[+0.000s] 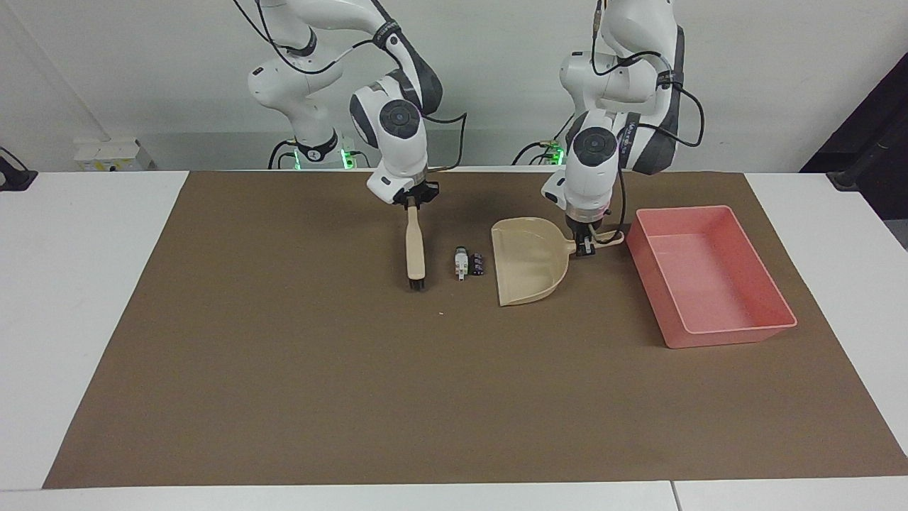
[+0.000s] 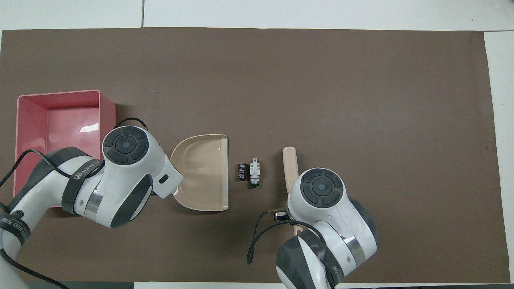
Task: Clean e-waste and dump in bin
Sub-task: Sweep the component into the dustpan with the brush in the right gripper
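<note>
Two tiny e-waste parts lie side by side on the brown mat: a white-grey one (image 1: 461, 263) (image 2: 254, 171) and a black-purple block (image 1: 479, 265) (image 2: 241, 172). The beige dustpan (image 1: 526, 261) (image 2: 202, 171) rests beside them, its open edge toward them. My left gripper (image 1: 584, 245) is shut on the dustpan's handle. My right gripper (image 1: 412, 201) is shut on the beige brush (image 1: 415, 248) (image 2: 290, 164), which hangs down with its dark bristles at the mat, on the parts' side away from the dustpan. The pink bin (image 1: 707, 273) (image 2: 56, 120) stands at the left arm's end.
The brown mat (image 1: 454, 397) covers most of the white table. A few tiny specks (image 2: 270, 131) lie on the mat a little farther from the robots than the parts.
</note>
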